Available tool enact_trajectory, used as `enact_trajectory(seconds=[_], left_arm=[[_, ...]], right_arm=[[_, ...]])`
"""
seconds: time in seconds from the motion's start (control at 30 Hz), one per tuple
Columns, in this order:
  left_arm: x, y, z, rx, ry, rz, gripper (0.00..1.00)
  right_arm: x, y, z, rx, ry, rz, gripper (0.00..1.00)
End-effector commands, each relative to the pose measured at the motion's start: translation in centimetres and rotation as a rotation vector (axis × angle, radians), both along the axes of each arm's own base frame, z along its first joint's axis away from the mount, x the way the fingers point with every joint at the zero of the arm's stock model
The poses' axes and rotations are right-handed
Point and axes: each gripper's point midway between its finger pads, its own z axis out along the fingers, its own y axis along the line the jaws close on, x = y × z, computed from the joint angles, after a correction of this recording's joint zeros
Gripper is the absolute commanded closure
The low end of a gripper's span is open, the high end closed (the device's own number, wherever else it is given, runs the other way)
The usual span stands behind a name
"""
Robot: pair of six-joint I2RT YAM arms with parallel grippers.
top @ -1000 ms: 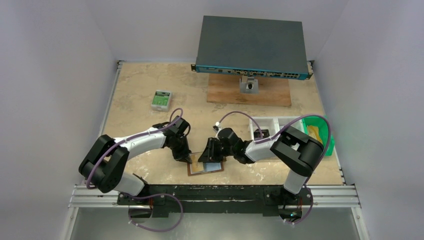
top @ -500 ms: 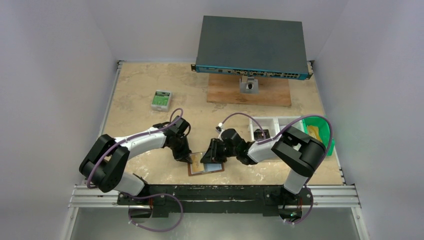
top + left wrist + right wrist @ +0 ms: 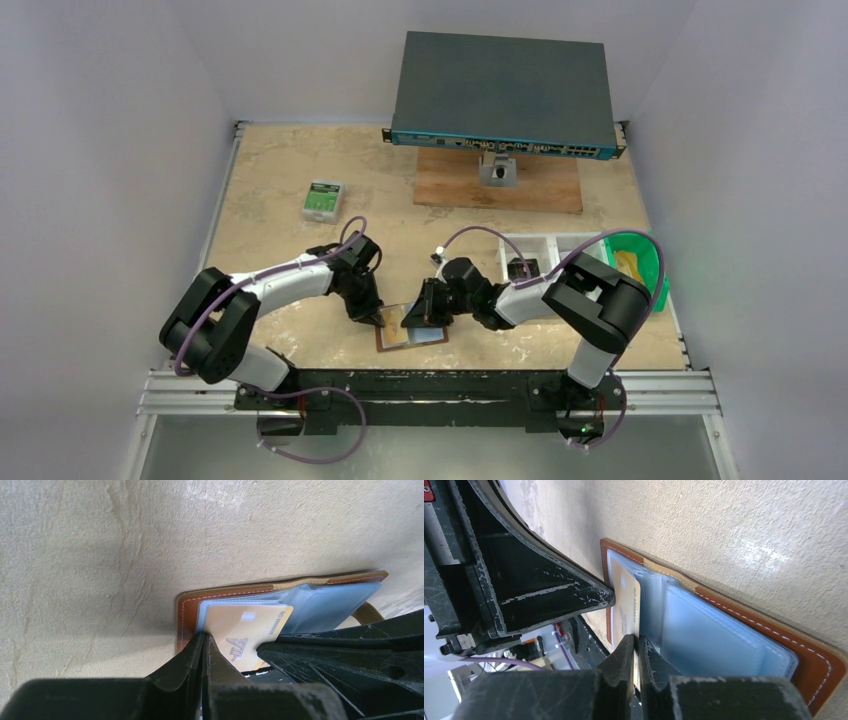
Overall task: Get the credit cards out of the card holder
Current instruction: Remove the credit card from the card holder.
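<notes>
The brown card holder (image 3: 420, 338) lies open on the table near the front edge, its grey-blue pockets (image 3: 719, 635) facing up. A gold credit card (image 3: 245, 627) sticks partway out of the left pocket. My left gripper (image 3: 203, 638) is shut, its tips pressing on the holder's left edge (image 3: 185, 615) beside the card. My right gripper (image 3: 636, 640) comes in from the right and is shut on the card's (image 3: 626, 600) edge, a thin pale strip of it between the pads. From above, both grippers (image 3: 378, 320) (image 3: 408, 318) meet over the holder.
A green-and-white box (image 3: 322, 200) sits at the back left. A network switch (image 3: 503, 95) stands on a wooden board (image 3: 500, 185) at the back. White trays (image 3: 530, 255) and a green bin (image 3: 640, 265) are on the right, behind the right arm.
My right gripper's jaws have closed onto the card's edge. Both arms have hardly moved, and the holder lies where it was.
</notes>
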Motion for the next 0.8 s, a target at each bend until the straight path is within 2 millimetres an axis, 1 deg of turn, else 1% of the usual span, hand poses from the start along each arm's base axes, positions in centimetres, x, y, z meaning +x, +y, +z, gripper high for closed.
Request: enact_trajectory(seconds=[0.0,0.3,0.47,0.77], left_arm=[[-1.0,2.8,-3.0,0.16,0.022,0.004,1.0],[-1.5,3.9,-3.5,0.189,0.03,0.006,1.0],[-1.7,4.2,-3.5,0.196,0.03,0.009,1.0],[-1.5,4.4,-3.6,0.199,0.03,0.013,1.0]], right_arm=[[0.1,0.1,0.5,0.014,-0.012,0.007,1.0],[1.0,-1.7,-0.2,-0.094,-0.05,-0.052,1.0],[1.1,-2.2,-0.4,-0.107,-0.05,-0.062,1.0],[1.3,-2.5,0.0,-0.117,-0.061,-0.071,1.0]])
